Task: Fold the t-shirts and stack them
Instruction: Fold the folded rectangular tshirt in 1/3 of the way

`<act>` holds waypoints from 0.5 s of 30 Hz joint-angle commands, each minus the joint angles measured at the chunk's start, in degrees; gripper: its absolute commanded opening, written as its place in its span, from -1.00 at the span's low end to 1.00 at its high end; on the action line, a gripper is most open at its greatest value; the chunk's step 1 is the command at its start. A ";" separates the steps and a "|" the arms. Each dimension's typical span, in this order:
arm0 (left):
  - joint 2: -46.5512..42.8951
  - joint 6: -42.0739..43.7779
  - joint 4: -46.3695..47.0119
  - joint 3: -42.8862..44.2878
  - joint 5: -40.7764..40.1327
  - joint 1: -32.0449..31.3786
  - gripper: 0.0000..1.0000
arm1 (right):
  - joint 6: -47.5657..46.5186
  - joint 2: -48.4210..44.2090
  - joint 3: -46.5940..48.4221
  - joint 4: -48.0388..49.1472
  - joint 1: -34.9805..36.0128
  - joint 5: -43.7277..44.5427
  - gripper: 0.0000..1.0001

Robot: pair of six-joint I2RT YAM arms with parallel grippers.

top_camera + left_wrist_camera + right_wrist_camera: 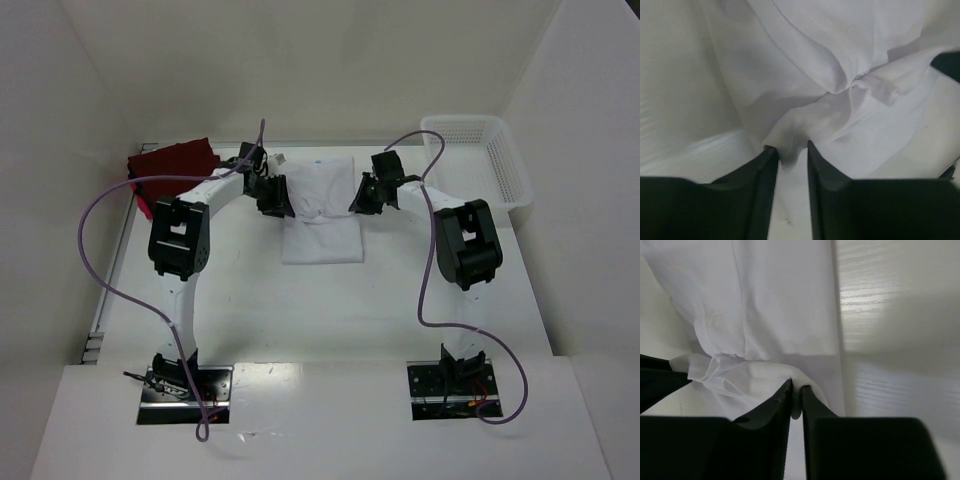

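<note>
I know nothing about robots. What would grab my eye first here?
A white t-shirt lies mid-table, with the left gripper opening at one bunched side of it and the right gripper still at the other. At the far left lie dark red shirts, at the far right a white mesh basket.

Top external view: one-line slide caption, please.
Left gripper opens at one side of the white shirt, right gripper still at the other; red shirts lie far left, basket far right.

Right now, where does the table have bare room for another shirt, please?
Bare table lies between the white shirt and the arm bases. The back is crowded: red shirts, basket, and the left end effector and right end effector at the shirt.
</note>
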 commanded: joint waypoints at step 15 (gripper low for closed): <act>-11.37 4.20 2.23 2.82 0.39 3.43 0.89 | -4.05 -5.08 9.38 8.25 -1.21 -0.07 0.52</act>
